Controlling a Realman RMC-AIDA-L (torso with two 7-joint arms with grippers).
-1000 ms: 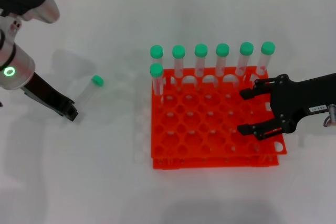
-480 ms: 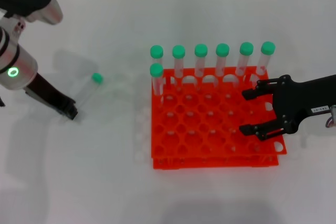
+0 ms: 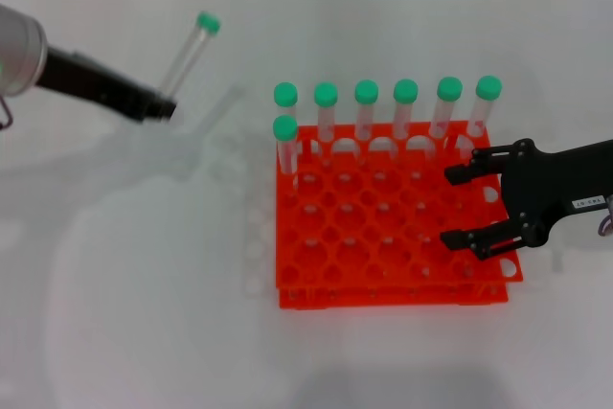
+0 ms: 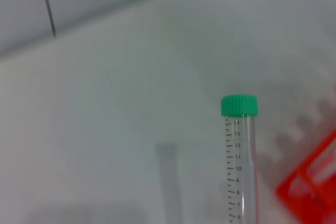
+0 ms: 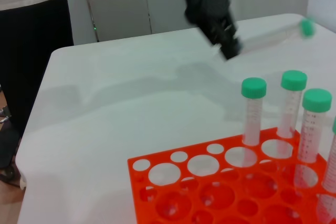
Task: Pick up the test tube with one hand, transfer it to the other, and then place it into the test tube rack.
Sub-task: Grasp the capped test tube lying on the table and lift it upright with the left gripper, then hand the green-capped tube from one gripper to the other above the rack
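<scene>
The tube is off the table now: half a second ago it lay flat beside my left gripper, and now it sticks up and away from that gripper's tip, green cap farthest from me, its base clamped between the closed fingers. So the pick-up looks done, and I judge placing it in the rack to be next.

It is a slender clear plastic cylinder with printed graduation marks down its side and a ribbed round cap; smooth and light, I'd guess, so it could slip or pivot in a pinch at one end.

My right gripper, the one with the white label, hangs over the near right part of the rack, fingers spread wide and holding nothing, well apart from the tube.

The rack is glossy orange-red plastic, a grid of round holes in two tiers. Seven capped tubes stand in it, six along the row beyond my right gripper and one just in front of that row's left end. The table is plain matte white.
</scene>
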